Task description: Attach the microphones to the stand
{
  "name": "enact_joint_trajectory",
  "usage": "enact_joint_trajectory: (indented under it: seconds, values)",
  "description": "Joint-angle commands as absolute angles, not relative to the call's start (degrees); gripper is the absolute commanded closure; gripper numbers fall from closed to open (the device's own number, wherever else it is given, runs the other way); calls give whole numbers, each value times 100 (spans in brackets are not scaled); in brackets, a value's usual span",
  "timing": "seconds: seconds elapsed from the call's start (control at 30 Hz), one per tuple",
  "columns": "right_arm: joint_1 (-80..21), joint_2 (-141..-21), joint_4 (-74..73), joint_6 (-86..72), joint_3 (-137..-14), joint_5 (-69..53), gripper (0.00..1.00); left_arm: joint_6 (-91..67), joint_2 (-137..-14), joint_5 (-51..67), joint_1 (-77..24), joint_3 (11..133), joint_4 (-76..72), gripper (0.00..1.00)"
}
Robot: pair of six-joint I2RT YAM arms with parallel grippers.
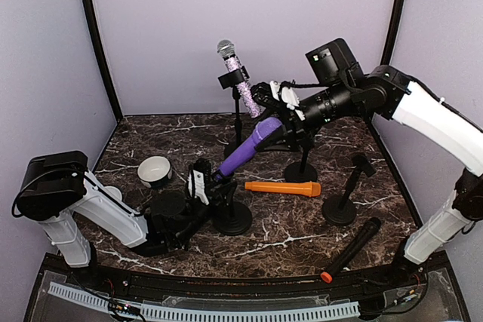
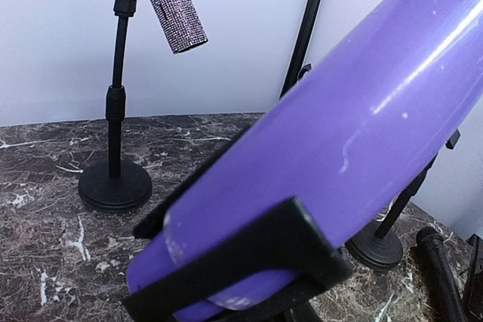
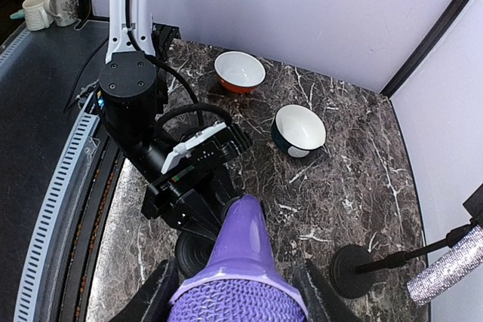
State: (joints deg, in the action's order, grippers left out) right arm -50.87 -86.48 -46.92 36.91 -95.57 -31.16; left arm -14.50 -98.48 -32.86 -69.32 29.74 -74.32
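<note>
The right gripper (image 3: 235, 295) has its jaws clamped on the purple microphone (image 1: 245, 152) just below the mesh head. It holds the microphone slanted, tail end down toward 7 o'clock, where it sits in the black clip (image 2: 249, 250) of the front stand (image 1: 232, 219). The high grip appears meant to leave the lower body free to be pressed into the clip. The left gripper (image 1: 200, 186) meets that stand's top from the 9 o'clock side, seemingly to brace it against the push, though whether its jaws are closed on the stand cannot be told. At 12 o'clock the glittery lilac microphone (image 1: 240, 81) is already clipped on a rear stand. The orange microphone (image 1: 283, 188) lies flat on the surface (image 1: 287, 239) at 3 o'clock of the front stand. The black microphone (image 1: 351, 246) lies at 5 o'clock near the edge, with an empty stand (image 1: 341, 205) near both; they likely wait their turn. A bowl (image 1: 155, 171) sits at 9 o'clock.
</note>
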Motion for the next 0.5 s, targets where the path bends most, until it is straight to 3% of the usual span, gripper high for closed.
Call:
enact_joint_trajectory:
  seconds: [0.0, 0.47]
  values:
    - [-5426, -9019, -5649, 2995, -8860, -2817, 100, -1344, -9698, -3094, -6970, 2987, -7927, 93]
    - [-5596, -9519, -5414, 2495, -8709, -2559, 100, -1399, -9682, -3062, -6970, 3002, -7879, 93]
